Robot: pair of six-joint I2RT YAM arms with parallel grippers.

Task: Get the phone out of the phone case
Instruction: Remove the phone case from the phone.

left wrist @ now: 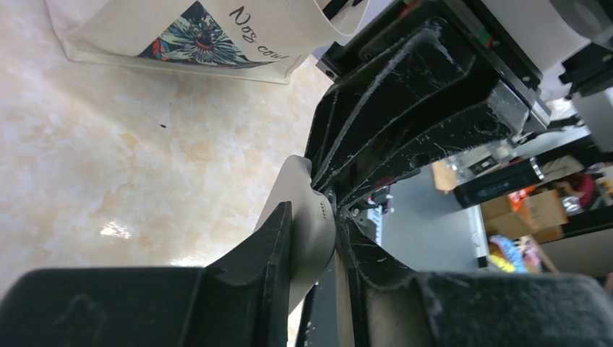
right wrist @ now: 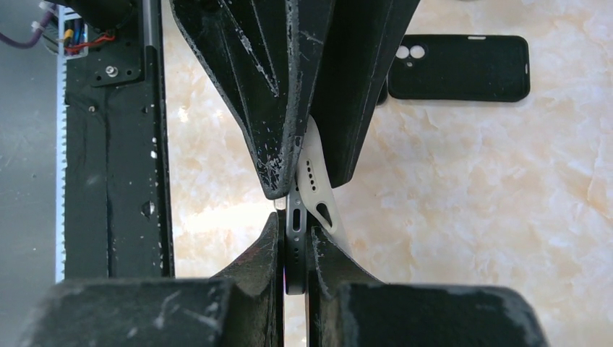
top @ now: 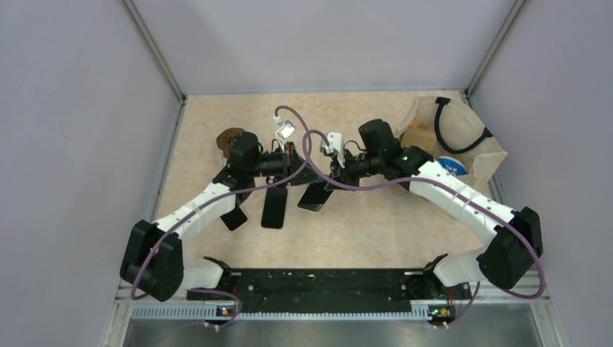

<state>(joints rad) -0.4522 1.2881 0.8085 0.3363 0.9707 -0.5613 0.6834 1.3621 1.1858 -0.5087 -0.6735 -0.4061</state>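
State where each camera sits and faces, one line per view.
Top: above and behind, looking down on the table; both arms show.
Left wrist: on that arm, looks along the left pincer clamping the case.
Right wrist: on that arm, looks along the right pincer gripping the phone.
Shared: both wrist views show the case.

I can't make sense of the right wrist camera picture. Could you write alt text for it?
Close-up from the right gripper, shut on the port end of a dark phone, while the left gripper from above pinches its pale phone case, peeled partly off. A separate black case lies on the marbled table.
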